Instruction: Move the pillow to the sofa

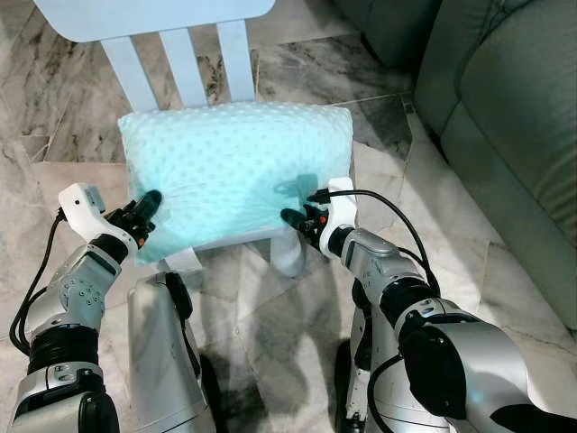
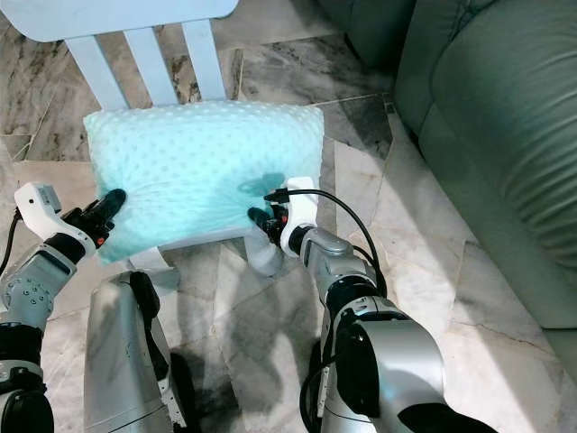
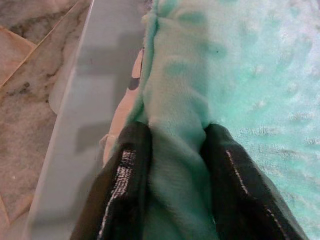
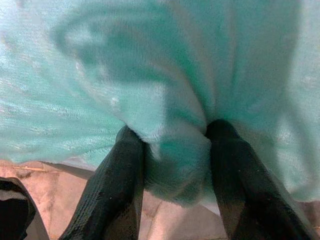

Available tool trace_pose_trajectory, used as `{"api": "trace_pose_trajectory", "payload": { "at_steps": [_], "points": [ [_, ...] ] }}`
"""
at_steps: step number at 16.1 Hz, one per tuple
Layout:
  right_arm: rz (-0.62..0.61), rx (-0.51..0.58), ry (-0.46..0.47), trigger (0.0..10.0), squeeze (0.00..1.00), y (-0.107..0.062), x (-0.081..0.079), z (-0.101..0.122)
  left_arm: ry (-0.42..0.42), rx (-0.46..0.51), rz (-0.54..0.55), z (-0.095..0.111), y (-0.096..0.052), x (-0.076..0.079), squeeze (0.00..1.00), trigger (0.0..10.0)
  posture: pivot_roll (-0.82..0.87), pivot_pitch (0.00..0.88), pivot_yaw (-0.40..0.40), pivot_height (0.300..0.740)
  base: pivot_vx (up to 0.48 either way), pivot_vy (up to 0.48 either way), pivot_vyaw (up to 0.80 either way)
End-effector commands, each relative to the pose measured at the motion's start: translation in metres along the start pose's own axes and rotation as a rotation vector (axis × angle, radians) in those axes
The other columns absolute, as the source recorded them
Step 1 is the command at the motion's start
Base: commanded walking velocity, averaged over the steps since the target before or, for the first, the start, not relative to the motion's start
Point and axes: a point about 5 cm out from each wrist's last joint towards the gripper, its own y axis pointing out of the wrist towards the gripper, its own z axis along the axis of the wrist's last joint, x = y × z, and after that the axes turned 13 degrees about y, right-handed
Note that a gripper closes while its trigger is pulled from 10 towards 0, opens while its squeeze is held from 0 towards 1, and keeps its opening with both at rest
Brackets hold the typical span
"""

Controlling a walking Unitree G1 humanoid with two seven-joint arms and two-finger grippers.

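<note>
A mint-green dotted pillow [image 1: 234, 167] lies on the seat of a pale blue chair [image 1: 189, 54] in front of me. My left gripper [image 1: 147, 206] is shut on the pillow's near left corner; the left wrist view shows a fold of fabric [image 3: 175, 165] pinched between the black fingers [image 3: 122, 190]. My right gripper [image 1: 293, 217] is shut on the pillow's near right edge, where the fabric [image 4: 175, 165] bunches between its fingers [image 4: 120, 185]. The grey-green sofa [image 1: 514, 117] stands to my right.
The chair's slatted back [image 2: 149, 63] rises behind the pillow. A marble tile floor [image 1: 424, 216] lies between the chair and the sofa. My own silver legs [image 1: 167, 361] are below the chair's front edge.
</note>
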Motion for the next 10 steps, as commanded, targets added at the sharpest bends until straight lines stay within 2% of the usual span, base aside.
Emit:
{"api": "trace_pose_trajectory", "payload": {
  "at_steps": [1, 5, 8, 10],
  "points": [
    [-0.046, -0.035, 0.003, 0.0, 0.0, -0.003, 0.008, -0.012, -0.008, -0.027, 0.058, -0.006, -0.009, -0.013, 0.0, 0.0, 0.15, 0.392, 0.003, 0.398, 0.0, 0.0, 0.0],
    [-0.1, 0.037, -0.012, 0.0, 0.0, -0.006, 0.015, 0.0, -0.009, -0.028, 0.066, -0.007, -0.008, -0.014, 0.0, 0.0, 0.14, 0.388, 0.006, 0.398, 0.0, 0.0, 0.0],
    [-0.099, 0.086, -0.014, 0.0, 0.0, -0.009, 0.018, 0.01, 0.072, -0.032, 0.117, -0.009, -0.011, -0.018, 0.0, 0.0, 0.14, 0.368, 0.0, 0.398, 0.0, 0.0, 0.0],
    [-0.085, 0.108, -0.019, 0.0, 0.0, -0.01, 0.019, 0.016, 0.085, 0.0, 0.129, -0.005, -0.01, -0.018, 0.0, 0.0, 0.13, 0.352, -0.003, 0.398, 0.0, 0.0, 0.0]
  ]
}}
